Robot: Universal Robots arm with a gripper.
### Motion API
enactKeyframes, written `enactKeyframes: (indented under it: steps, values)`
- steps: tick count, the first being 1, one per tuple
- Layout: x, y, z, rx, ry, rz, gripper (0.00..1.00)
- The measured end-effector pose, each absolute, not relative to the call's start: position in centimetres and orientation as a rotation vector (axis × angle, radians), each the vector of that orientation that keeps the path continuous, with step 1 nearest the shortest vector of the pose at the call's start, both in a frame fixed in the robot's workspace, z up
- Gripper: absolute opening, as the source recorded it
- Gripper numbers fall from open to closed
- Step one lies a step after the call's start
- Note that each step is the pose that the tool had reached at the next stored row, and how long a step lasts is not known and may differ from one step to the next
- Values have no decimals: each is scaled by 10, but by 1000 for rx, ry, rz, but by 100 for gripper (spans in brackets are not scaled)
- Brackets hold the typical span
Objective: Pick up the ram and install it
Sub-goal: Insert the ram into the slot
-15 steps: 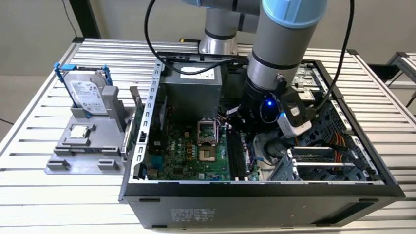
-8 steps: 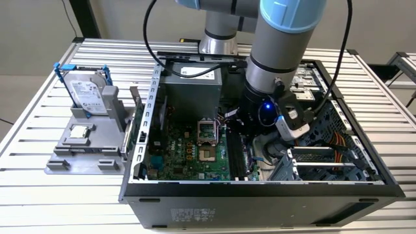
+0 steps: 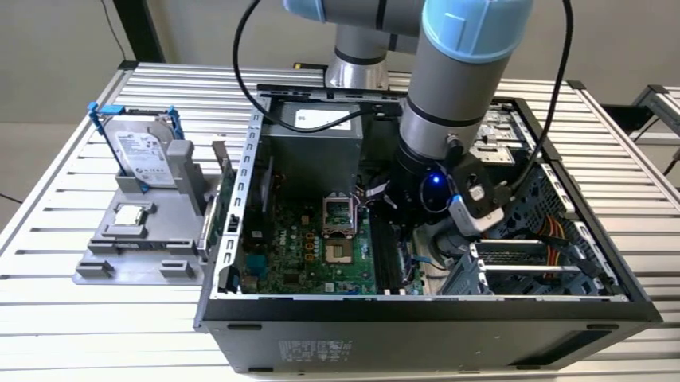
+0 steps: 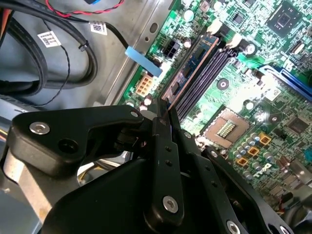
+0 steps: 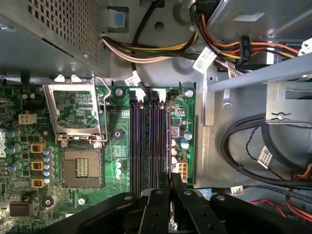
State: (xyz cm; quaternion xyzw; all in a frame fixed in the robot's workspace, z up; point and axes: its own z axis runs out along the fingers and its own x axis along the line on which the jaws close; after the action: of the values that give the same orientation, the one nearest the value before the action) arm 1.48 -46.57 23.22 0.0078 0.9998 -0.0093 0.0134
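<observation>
One arm: reaches down from above into the open computer case (image 3: pixel 425 306) standing on the slatted worktop (image 3: pixel 64 318).
Pincer (image 4: pixel 165 109): black fingers pressed together on the near end of the ram (image 4: pixel 192 66); in the first wrist view the pincer (image 5: pixel 170 178) sits at the end of the slot bank.
Ram: a slim board with dark chips, standing on edge in the outermost of the black memory slots (image 5: pixel 146 146), the one toward the board's edge, running the slot's length; how deep it is seated cannot be told.
Motherboard (image 3: pixel 308 255): green, lying flat in the case, with the open processor socket (image 5: pixel 80 168) just beside the slots and its metal frame (image 5: pixel 73 114) raised.
Cables: black bundles (image 5: pixel 253 146) and coloured power wires (image 5: pixel 161 48) lie near the slots, several with small white tags; their print is too small to tell.
Hard drive (image 3: pixel 143 151): silver, in a blue frame, upright on a grey holder (image 3: pixel 138 247) at the exterior view's left, well apart from the case; its label cannot be made out.
Square chip (image 3: pixel 130 212): small, silver, lying on the same holder below the drive.
Case sticker (image 3: pixel 314 350): white print on the near outer wall, not legible.
</observation>
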Motion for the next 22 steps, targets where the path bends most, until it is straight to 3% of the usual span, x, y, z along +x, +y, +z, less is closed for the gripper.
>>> enactKeyframes:
  steps: [22]
  values:
    - [12, -466, 223, 17, 3115, -33, 0]
